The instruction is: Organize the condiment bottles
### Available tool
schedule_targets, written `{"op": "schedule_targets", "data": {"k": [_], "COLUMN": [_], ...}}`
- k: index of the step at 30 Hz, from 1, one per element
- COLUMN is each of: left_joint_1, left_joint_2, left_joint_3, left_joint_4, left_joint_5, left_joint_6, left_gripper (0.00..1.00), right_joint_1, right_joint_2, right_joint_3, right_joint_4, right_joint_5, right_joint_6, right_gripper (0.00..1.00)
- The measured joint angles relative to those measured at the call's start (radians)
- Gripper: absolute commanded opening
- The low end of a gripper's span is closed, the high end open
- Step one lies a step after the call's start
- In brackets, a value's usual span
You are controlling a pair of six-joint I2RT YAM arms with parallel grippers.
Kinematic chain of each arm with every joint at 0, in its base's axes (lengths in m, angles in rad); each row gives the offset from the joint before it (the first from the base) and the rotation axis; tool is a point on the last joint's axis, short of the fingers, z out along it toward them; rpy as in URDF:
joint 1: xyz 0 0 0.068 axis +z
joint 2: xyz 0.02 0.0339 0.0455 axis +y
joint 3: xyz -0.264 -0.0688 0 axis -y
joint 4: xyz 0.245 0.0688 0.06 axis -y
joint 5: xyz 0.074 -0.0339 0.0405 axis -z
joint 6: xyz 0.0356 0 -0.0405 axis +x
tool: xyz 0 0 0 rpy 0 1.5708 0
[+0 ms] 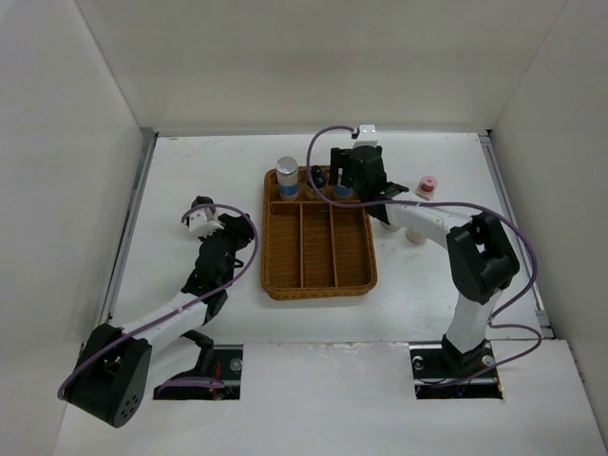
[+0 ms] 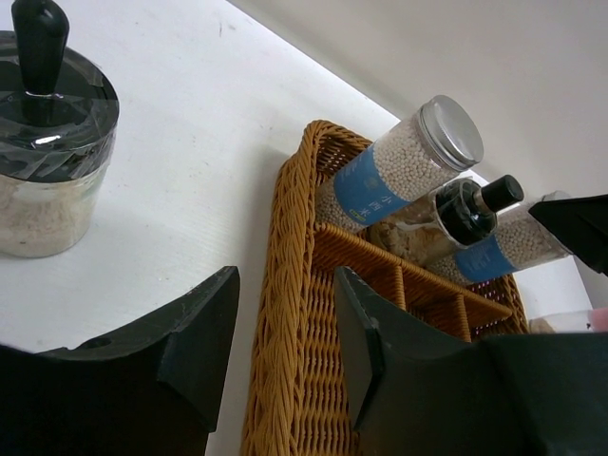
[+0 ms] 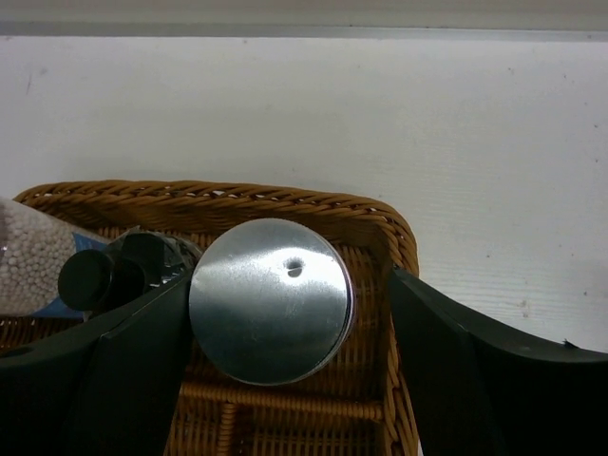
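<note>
Your right tool [image 3: 285, 328] hangs above the silver-capped bottle [image 3: 271, 299], jaws parted either side of its cap, gripping nothing. The bottle stands upright in the wicker tray's [image 3: 385, 228] far right corner, long axis pointing up at the tool. Your left tool [image 2: 285, 332], open and empty, is well apart.

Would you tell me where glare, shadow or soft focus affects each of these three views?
Top external: even, soft light, faint shadows beside the wicker tray. Left wrist: glare on the clear shaker lid; the near fingers are dark and featureless. Right wrist: a bright sheen on the silver cap, and the beaded bottle at the left edge looks soft.
</note>
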Motion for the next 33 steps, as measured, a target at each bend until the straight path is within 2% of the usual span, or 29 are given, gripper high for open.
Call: {"op": "schedule_targets", "data": {"k": [8,12,14,16,17,19,21,22,27,29,33], "left_joint_1": [0.008,0.011,0.011,0.005,0.002,-0.010,-0.016,-0.019,-0.011,0.005,0.045], "left_joint_2": [-0.001,-0.020,-0.024,-0.024,-0.024,-0.024,-0.023,-0.023,-0.016,0.008,0.056], "left_joint_3": [0.000,0.000,0.004,0.016,0.024,0.048,0.085,0.107,0.232,0.290,0.372], "left_joint_4": [-0.002,-0.035,-0.052,-0.084,-0.100,-0.139,-0.187,-0.215,-0.341,-0.397,-0.505], "left_joint_5": [-0.005,-0.017,-0.039,-0.063,-0.077,-0.108,-0.137,-0.151,-0.240,-0.266,-0.287], "left_joint_6": [0.000,0.000,0.000,0.000,-0.001,-0.001,0.000,0.003,0.038,0.051,0.064], "left_gripper": [0.45,0.54,0.60,0.64,0.66,0.69,0.71,0.71,0.74,0.75,0.76], "right_joint_1": [0.031,0.061,0.072,0.083,0.089,0.113,0.156,0.182,0.247,0.257,0.293], "right_joint_2": [-0.153,-0.301,-0.365,-0.421,-0.447,-0.495,-0.535,-0.552,-0.572,-0.572,-0.572], "right_joint_3": [-0.103,-0.233,-0.299,-0.368,-0.407,-0.486,-0.563,-0.603,-0.732,-0.750,-0.761], "right_joint_4": [0.020,0.081,0.112,0.140,0.157,0.182,0.201,0.212,0.270,0.295,0.359], "right_joint_5": [0.002,0.012,0.027,0.047,0.055,0.068,0.077,0.080,0.081,0.082,0.083], "right_joint_6": [0.053,0.089,0.104,0.128,0.149,0.193,0.226,0.238,0.264,0.267,0.267], "right_gripper": [0.89,0.85,0.73,0.46,0.37,0.29,0.31,0.34,0.68,0.74,0.77]}}
